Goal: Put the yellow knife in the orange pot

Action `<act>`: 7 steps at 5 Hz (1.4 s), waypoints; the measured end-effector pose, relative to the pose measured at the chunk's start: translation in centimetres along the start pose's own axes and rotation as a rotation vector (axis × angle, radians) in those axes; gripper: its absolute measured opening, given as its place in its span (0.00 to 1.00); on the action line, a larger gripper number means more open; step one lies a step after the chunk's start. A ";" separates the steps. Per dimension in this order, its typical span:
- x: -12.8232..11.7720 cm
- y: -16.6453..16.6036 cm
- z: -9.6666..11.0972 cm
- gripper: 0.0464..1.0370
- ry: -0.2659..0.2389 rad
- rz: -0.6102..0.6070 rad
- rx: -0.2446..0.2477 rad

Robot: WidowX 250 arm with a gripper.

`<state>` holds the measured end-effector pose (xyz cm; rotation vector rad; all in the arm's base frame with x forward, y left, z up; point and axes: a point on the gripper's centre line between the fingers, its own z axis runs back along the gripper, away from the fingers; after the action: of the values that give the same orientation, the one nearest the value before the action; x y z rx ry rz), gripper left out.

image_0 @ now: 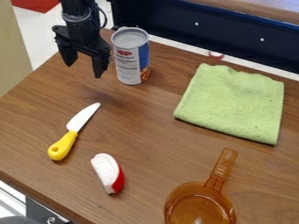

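"While the black gripper (84,70) hangs at upper left, its jaws spread wide with nothing between them, where's our yellow knife (71,131)?"

"Flat on the wooden table (140,122), folks, left of centre in the frame! Handle (62,147) toward the lower left, white blade (83,117) aimed up and right!"

"And the danger?"

"First, that can (130,56), right beside the gripper! I'd say a swing to the right while low could clip it and topple it. Then the pick: a slim handle lying flat, so jaws that stop too high may close on air, and a grip out at the rounded end could let the blade droop or twist."

"Red-and-white wedge (109,173), too, just below and right of the handle!"

"A sloppy descent might nudge it. And the orange pot (173,197) sits at the bottom edge, lower right, its handle pointing up the frame. Carry the knife crosswise and it could catch the rim, tip out, or shove the pot!"
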<state>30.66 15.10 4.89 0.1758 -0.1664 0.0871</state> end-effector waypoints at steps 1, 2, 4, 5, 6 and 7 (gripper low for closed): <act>-0.8 -0.4 -1.0 0.96 0.033 -0.005 -0.018; -2.7 -1.0 -1.2 0.96 0.032 -0.071 -0.053; -6.4 -1.2 0.4 0.96 -0.014 -0.132 -0.086; -9.2 -1.8 0.2 0.96 0.011 -0.135 -0.107; -10.9 -2.3 0.0 0.96 0.050 -0.174 -0.148; -12.1 -2.9 -0.4 0.96 0.070 -0.187 -0.180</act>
<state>19.08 11.45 1.94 0.0077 -0.0868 -0.1075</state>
